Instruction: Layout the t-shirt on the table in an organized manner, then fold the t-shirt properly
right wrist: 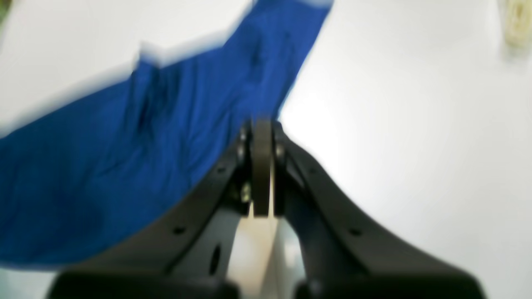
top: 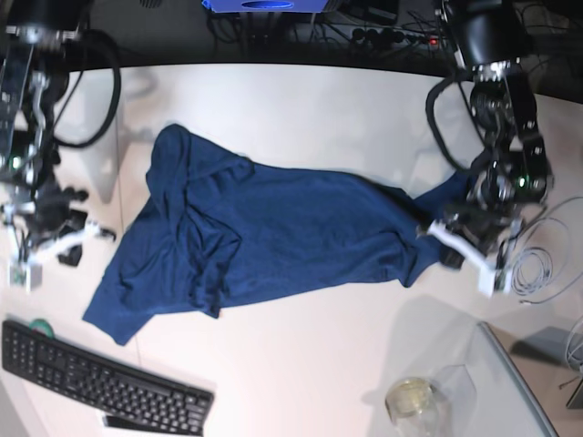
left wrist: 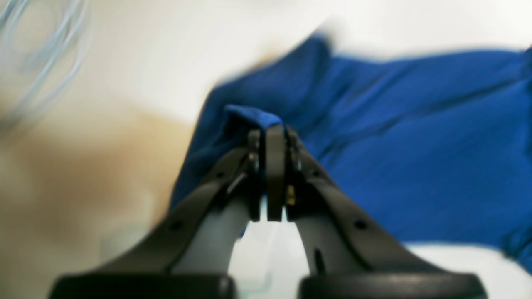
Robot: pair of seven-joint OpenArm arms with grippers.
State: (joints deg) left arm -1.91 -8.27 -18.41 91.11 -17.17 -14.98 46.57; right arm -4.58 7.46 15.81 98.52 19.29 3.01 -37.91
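Note:
The dark blue t-shirt (top: 273, 228) lies spread and wrinkled across the middle of the white table (top: 319, 364), its left part bunched in folds. At the shirt's right end, my left gripper (top: 428, 229) is shut on the cloth. The left wrist view shows a small fold of the t-shirt (left wrist: 415, 145) pinched at the tips of that gripper (left wrist: 274, 128). My right gripper (top: 107, 235) is shut at the shirt's left edge. In the blurred right wrist view, the t-shirt (right wrist: 104, 166) runs right up to this gripper's (right wrist: 262, 124) closed tips.
A black keyboard (top: 100, 382) lies at the front left corner. A glass jar (top: 414, 401) and a grey glass-edged stand (top: 519, 391) stand at the front right. Loose cables (top: 537, 264) coil beside the left arm.

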